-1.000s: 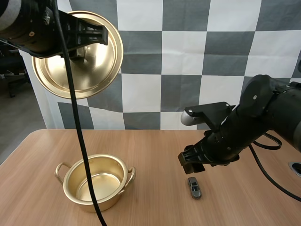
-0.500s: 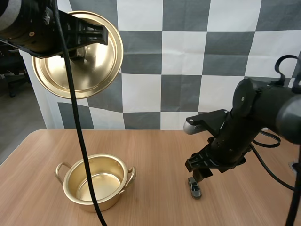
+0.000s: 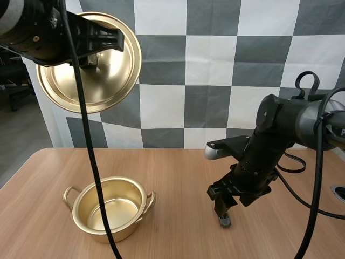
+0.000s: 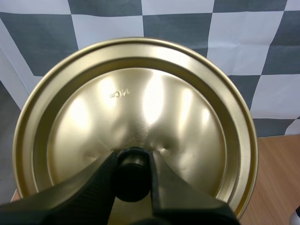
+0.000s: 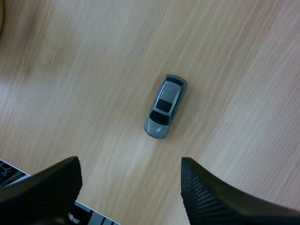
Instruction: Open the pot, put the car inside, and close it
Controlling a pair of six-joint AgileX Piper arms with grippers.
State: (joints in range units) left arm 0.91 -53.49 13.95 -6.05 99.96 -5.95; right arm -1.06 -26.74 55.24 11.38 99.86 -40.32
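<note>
Over table: lid pinched by knob in left gripper; right gripper spread above car; pot uncovered.

A wooden table fills the lower part of the high view. Its top is light brown with a fine grain, and its rounded far corner shows at the left edge of the frame. At the far right edge, a small round grey ring sits on the tabletop, partly outside the frame. In the right wrist view the wood grain runs in slanting streaks.
</note>
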